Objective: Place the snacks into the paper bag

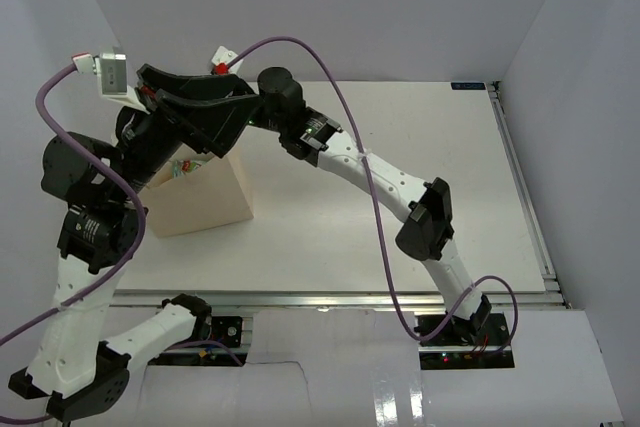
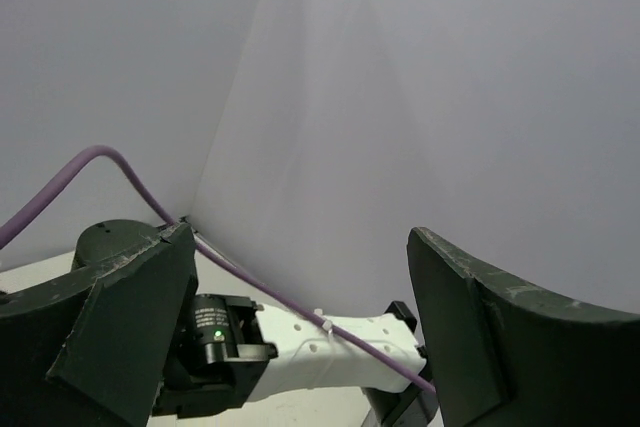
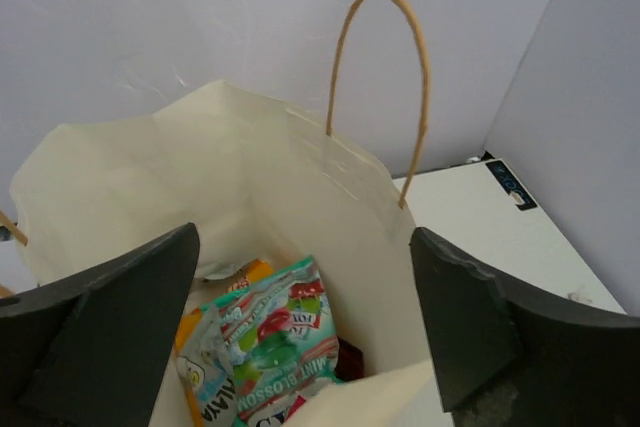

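Note:
The paper bag [image 1: 200, 202] stands open on the table's left side. Both grippers hover over its mouth, overlapping in the top view. My right gripper [image 3: 300, 237] is open and empty, looking down into the bag [image 3: 250, 167], whose cord handle [image 3: 385, 67] stands up on the far side. Inside lie the teal-green packet [image 3: 275, 347], the orange-yellow packet [image 3: 250, 272], a silver-grey packet [image 3: 205, 377] and a dark red one [image 3: 350, 359]. My left gripper [image 2: 300, 237] is open and empty, facing the wall and the right arm's white link [image 2: 330, 357].
The white table [image 1: 400, 167] stretches to the right of the bag, with a metal rail [image 1: 350, 299] along its near edge and another down its right side. Pale walls close in the back and both sides. Purple cables [image 1: 330, 77] arc over the arms.

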Controlling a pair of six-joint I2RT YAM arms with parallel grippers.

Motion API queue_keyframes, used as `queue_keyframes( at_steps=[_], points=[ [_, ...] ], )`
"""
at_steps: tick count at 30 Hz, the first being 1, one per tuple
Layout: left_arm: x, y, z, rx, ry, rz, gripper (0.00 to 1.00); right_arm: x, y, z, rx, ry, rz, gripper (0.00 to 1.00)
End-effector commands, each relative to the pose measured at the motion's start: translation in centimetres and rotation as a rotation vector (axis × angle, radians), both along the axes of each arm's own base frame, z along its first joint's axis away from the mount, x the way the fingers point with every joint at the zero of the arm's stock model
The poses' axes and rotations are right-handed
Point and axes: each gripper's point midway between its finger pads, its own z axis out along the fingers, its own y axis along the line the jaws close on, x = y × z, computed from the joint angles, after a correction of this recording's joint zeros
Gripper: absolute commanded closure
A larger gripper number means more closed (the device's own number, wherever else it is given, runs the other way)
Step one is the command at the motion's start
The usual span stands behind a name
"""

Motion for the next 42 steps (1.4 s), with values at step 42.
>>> queue_keyframes(
  at_steps=[42],
  points=[
    [7.0, -6.5, -18.9, 0.339, 0.401, -0.151, 0.02, -3.1, -55.3, -9.1, -0.387, 0.269, -1.240, 0.10]
  ],
)
